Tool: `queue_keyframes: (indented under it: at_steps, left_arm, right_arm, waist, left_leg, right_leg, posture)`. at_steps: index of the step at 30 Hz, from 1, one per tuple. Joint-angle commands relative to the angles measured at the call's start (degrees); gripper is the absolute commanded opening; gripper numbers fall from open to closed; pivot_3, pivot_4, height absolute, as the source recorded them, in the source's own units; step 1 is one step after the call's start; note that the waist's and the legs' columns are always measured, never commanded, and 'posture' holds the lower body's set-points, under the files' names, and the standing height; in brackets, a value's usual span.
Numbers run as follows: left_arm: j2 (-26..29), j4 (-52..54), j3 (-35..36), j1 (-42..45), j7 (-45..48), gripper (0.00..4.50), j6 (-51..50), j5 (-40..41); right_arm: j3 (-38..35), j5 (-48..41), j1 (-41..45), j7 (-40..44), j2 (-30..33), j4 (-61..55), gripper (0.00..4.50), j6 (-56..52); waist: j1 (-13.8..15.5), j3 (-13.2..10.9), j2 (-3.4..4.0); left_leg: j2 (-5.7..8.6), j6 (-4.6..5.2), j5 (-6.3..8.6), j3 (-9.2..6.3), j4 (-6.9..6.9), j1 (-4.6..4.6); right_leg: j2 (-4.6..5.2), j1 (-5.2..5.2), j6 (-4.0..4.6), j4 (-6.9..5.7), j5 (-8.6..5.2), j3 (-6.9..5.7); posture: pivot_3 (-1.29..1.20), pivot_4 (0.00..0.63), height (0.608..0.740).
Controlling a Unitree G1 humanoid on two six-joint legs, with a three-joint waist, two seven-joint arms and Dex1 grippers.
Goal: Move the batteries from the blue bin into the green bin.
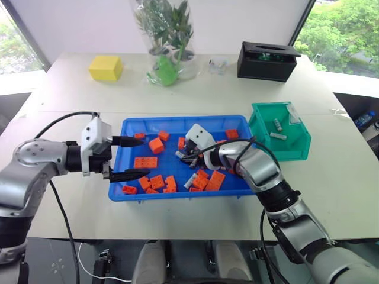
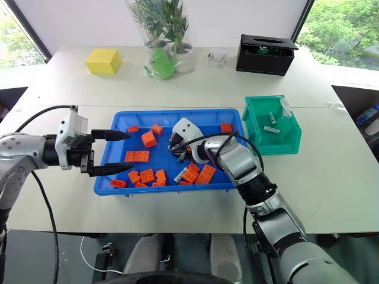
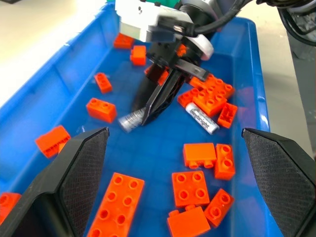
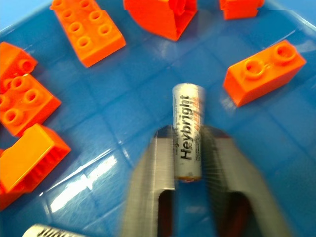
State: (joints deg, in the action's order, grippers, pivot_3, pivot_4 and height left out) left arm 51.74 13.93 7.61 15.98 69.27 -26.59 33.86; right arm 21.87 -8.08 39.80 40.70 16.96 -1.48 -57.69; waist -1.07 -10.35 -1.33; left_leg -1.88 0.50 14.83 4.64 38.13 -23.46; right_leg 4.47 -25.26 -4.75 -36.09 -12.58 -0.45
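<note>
The job looks partly done. Two batteries (image 1: 276,124) already lie inside the green bin (image 1: 296,148), which stands on the bench (image 1: 71,94) touching the right end of the blue bin (image 1: 177,121). In the blue bin, among scattered orange bricks (image 1: 145,162), at least two more batteries are left. One battery (image 4: 187,129) is clamped between the fingers of the right end effector (image 3: 148,111), which reaches down into the middle of the tray; the wrist view shows the fingers pressed to either side of the cylinder's near half, its far end sticking out past the tips, and it seems to rest on the tray floor, not yet lifted. A second battery (image 3: 201,118) lies loose on the tray floor just beside a cluster of bricks, a little nearer than the held one. The left end effector (image 1: 127,158) hovers over the tray's left end with its fingers wide apart, holding nothing. What remains, as I judge it: lift the gripped battery, carry it right to the green bin, then return for the loose one and any others hidden among the bricks.
</note>
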Motion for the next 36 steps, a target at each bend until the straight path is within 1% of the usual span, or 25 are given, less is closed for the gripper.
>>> queue_keyframes:
  at_steps: [1, 3, 6, 8, 9, 10, 12, 15, 18, 19, 20, 23, 24, 27, 30, 32, 36]
  left_arm:
    - [-1.6, -0.9, 2.2, 0.6, -1.4, 4.5, 2.9, 0.0]
    - [-2.4, -1.4, 2.0, 0.2, -1.5, 4.5, 4.0, -0.5]
    - [-3.0, -1.8, 1.9, -0.4, -1.5, 4.5, 4.7, -0.6]
    - [-3.6, -1.8, 2.0, -0.8, -1.7, 4.5, 4.9, -0.4]
    - [-3.9, -2.1, 2.0, -1.1, -1.9, 4.5, 5.0, -0.4]
    - [-4.2, -2.3, 2.1, -1.3, -1.9, 4.5, 5.2, -0.4]
    - [-4.5, -3.0, 2.0, -1.7, -1.8, 4.5, 6.1, -1.0]
    - [-5.1, -3.3, 1.5, -1.7, -2.1, 4.5, 6.5, -1.2]
    - [-5.3, -3.4, 1.3, -1.1, -2.2, 4.5, 6.4, -1.0]
    - [-5.4, -3.5, 1.2, -0.7, -2.3, 4.5, 6.4, -1.0]
    - [-5.5, -3.8, 1.0, -0.1, -2.4, 4.5, 6.4, -1.0]
    - [-5.7, -4.3, 0.8, 1.2, -2.4, 4.5, 6.1, -1.1]
    - [-5.7, -4.4, 0.8, 1.6, -2.4, 4.5, 6.0, -1.1]
    - [-5.5, -3.8, 0.8, 2.2, -2.5, 4.5, 5.4, -0.8]
    - [-5.4, -3.3, 0.9, 2.3, -2.7, 4.5, 5.1, -0.5]
    - [-5.4, -2.7, 1.0, 2.0, -2.8, 4.5, 4.9, -0.4]
    - [-5.5, -1.5, 1.2, 1.5, -3.5, 4.5, 4.5, -0.3]
  right_arm:
    - [-3.1, -3.2, 0.3, 1.9, 2.3, -4.5, 0.08, -2.7]
    - [-7.2, -5.3, 1.6, 2.1, 4.3, -6.7, 0.08, -4.7]
    - [-14.6, -7.2, 4.0, 1.5, 9.1, -8.4, 0.08, -7.0]
    - [-20.3, -8.2, 5.1, 1.1, 13.9, -8.3, 0.08, -8.5]
    - [-23.5, -8.1, 5.1, 1.1, 17.6, -7.4, 0.08, -8.7]
    - [-25.5, -8.3, 4.9, 1.0, 20.0, -6.9, 0.08, -8.8]
    - [-27.7, -8.4, 4.0, 0.8, 23.9, -5.8, 0.08, -8.2]
    - [-31.4, -7.1, 0.0, 0.6, 30.8, -2.2, 0.08, -5.9]
    - [-32.0, -7.4, -2.6, 0.0, 32.8, -1.1, 0.08, -4.6]
    - [-32.2, -7.7, -3.1, -0.2, 32.8, -0.7, 0.58, -4.5]
    - [-31.7, -7.2, -3.5, -0.4, 33.0, -0.2, 1.14, -3.5]
    - [-28.4, -5.8, -2.6, 1.2, 34.1, 0.8, 2.43, 1.2]
    - [-27.3, -5.5, -1.7, 2.3, 34.5, 1.2, 3.01, 3.3]
    - [-22.6, -5.7, 3.7, 8.8, 35.4, 2.0, 3.01, 9.5]
    - [-17.4, -7.2, 8.2, 16.9, 35.0, 0.5, 3.01, 12.3]
    - [-12.7, -7.9, 10.6, 22.7, 33.7, -1.5, 3.01, 13.9]
    - [-2.3, -6.7, 14.3, 30.9, 27.9, -3.8, 3.01, 18.3]
  waist:
    - [0.1, 0.0, 0.0]
    - [0.1, 0.0, 0.01]
    - [0.2, 0.0, 0.01]
    - [0.3, 0.0, 0.02]
    - [0.4, 0.0, 0.02]
    - [0.6, 0.0, 0.02]
    - [0.4, 0.0, 0.01]
    - [0.3, 0.0, -0.01]
    - [-0.1, 0.0, 0.01]
    - [-0.2, 0.0, 0.01]
    - [-0.3, -0.1, 0.02]
    - [-0.1, -0.1, 0.02]
    - [-0.1, -0.1, 0.03]
    - [-0.2, -0.1, 0.08]
    - [-0.2, -0.1, 0.1]
    - [0.0, -0.1, 0.09]
    - [-0.1, -0.1, 0.07]
  left_leg:
    - [0.0, 0.0, 0.0, 0.0, 0.0, 0.0]
    - [0.01, 0.0, 0.0, 0.0, 0.0, -0.04]
    - [0.01, 0.0, 0.0, 0.01, 0.0, -0.1]
    - [0.03, 0.0, 0.0, 0.02, 0.0, -0.11]
    - [0.02, 0.01, 0.01, 0.02, -0.01, -0.11]
    - [0.02, 0.01, 0.01, 0.01, -0.01, -0.13]
    - [0.03, 0.06, 0.04, 0.01, -0.03, -0.15]
    - [0.02, 0.08, 0.06, 0.05, -0.06, -0.15]
    - [0.02, 0.09, 0.06, 0.1, -0.06, -0.14]
    - [0.02, 0.09, 0.05, 0.14, -0.06, -0.12]
    - [0.01, 0.09, 0.05, 0.15, -0.06, -0.1]
    - [0.01, 0.1, 0.05, 0.14, -0.04, -0.09]
    - [0.01, 0.1, 0.05, 0.14, -0.04, -0.09]
    - [0.02, 0.1, 0.05, 0.17, -0.04, -0.1]
    - [0.01, 0.1, 0.05, 0.18, -0.05, -0.11]
    - [-0.02, 0.1, 0.05, 0.1, -0.06, -0.11]
    - [-0.03, 0.11, 0.06, 0.09, -0.06, -0.12]
  right_leg:
    - [0.01, 0.0, 0.0, 0.0, 0.0, 0.0]
    - [0.02, -0.02, -0.01, 0.01, 0.0, 0.0]
    - [0.04, -0.06, -0.01, 0.05, 0.0, 0.0]
    - [0.08, -0.08, -0.01, 0.06, 0.0, 0.0]
    - [0.09, -0.07, -0.01, 0.08, 0.0, -0.01]
    - [0.09, -0.07, 0.0, 0.11, 0.0, -0.02]
    - [0.11, -0.06, 0.02, 0.17, -0.01, -0.03]
    - [0.09, -0.07, 0.02, 0.25, -0.01, -0.03]
    - [0.09, -0.07, 0.02, 0.28, -0.01, 0.0]
    - [0.07, -0.09, 0.02, 0.27, -0.01, 0.05]
    - [0.04, -0.09, 0.01, 0.26, -0.01, 0.07]
    - [0.03, -0.09, 0.01, 0.23, -0.01, 0.07]
    - [0.03, -0.09, 0.01, 0.23, -0.01, 0.07]
    - [0.04, -0.09, -0.01, 0.26, -0.01, 0.09]
    - [0.02, -0.13, -0.01, 0.25, -0.01, 0.11]
    - [-0.02, -0.11, -0.02, 0.23, 0.0, 0.06]
    - [-0.01, -0.1, -0.03, 0.21, 0.0, 0.05]
  posture:
    - [0.0, 0.15, 0.736]
    - [0.0, 0.15, 0.736]
    - [0.0, 0.15, 0.736]
    - [0.0, 0.15, 0.736]
    - [0.0, 0.15, 0.736]
    - [0.0, 0.15, 0.736]
    - [0.0, 0.15, 0.736]
    - [0.0, 0.15, 0.736]
    - [0.0, 0.15, 0.736]
    - [0.0, 0.15, 0.736]
    - [0.0, 0.15, 0.736]
    - [0.0, 0.15, 0.736]
    - [0.0, 0.15, 0.736]
    - [0.0, 0.15, 0.736]
    - [0.0, 0.15, 0.736]
    - [0.0, 0.15, 0.736]
    - [0.0, 0.15, 0.736]
